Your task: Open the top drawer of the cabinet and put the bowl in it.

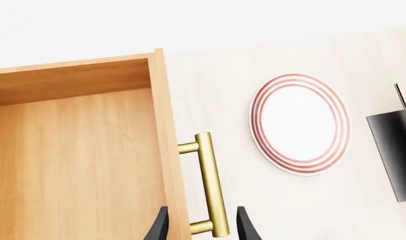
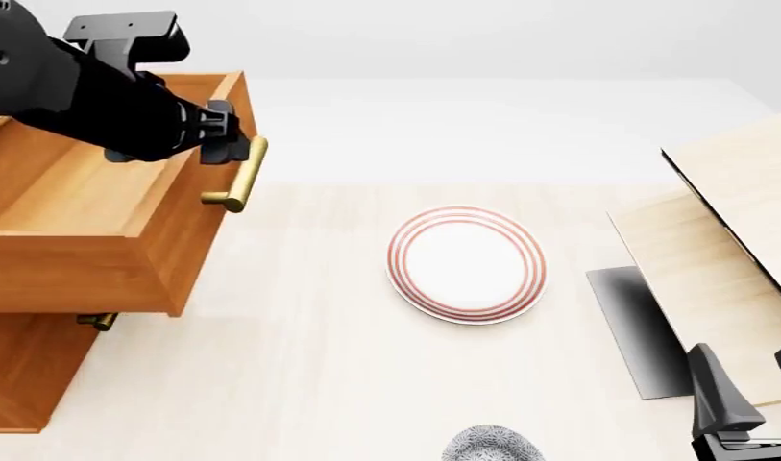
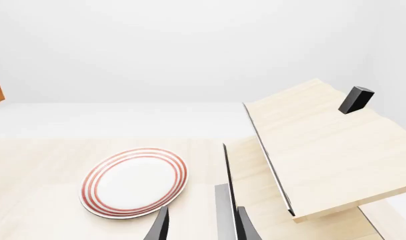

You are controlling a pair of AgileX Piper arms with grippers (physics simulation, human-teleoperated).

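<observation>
The cabinet (image 2: 32,370) stands at the left. Its top drawer (image 2: 76,197) is pulled out and its light wood interior (image 1: 76,165) holds nothing. My left gripper (image 2: 226,134) is open at the far end of the drawer's brass handle (image 2: 243,175). In the left wrist view the gripper (image 1: 203,227) straddles the handle (image 1: 210,185) and the drawer front without pinching them. The speckled bowl (image 2: 493,448) sits at the table's near edge, partly cut off. My right gripper (image 2: 753,381) is open and empty at the near right, right of the bowl; it also shows in the right wrist view (image 3: 203,227).
A flat white plate with red rings (image 2: 467,264) lies mid-table, between the drawer and the pale wood panels (image 2: 736,221) that tilt up at the right. A lower drawer's handle (image 2: 98,321) peeks out under the open drawer.
</observation>
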